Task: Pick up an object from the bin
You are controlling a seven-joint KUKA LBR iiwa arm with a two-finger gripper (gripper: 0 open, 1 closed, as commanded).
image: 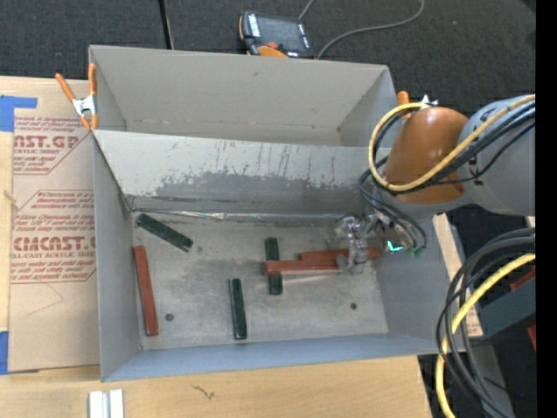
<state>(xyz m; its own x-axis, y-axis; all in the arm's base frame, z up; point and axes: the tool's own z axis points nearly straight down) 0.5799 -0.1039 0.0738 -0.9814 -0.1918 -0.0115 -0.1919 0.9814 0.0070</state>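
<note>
Counter: a light wooden counter point(287, 390) lay along the front of the bin, nearest the camera.
Bin: the grey metal bin point(261, 353) showed its low front wall first, with a scuffed floor behind it.
Front stick: a dark green flat stick point(238, 308) lay almost straight front-to-back on the floor left of centre, apart from everything else.
Left stick: a long reddish-brown flat stick point(144, 290) lay along the foot of the left wall, slightly slanted.
Crossed pair: a short dark green stick point(271, 249) lay front-to-back at mid-floor, and a reddish-brown bar point(300, 267) lay across it, running off to the right.
Hand: the hand point(357, 249) was down at the right end of that reddish-brown bar, close to the right wall. Whether it was open, closed or gripping the bar could not be told.
Task's thing: the reddish-brown bar, right of centre, lay level on the floor with its right end under the hand.
Arm: the arm's orange cover point(426, 151) and yellow cables hung over the right rim.
Far stick: another dark green stick point(164, 232) lay tilted in the far left corner, just below the back wall.
</note>
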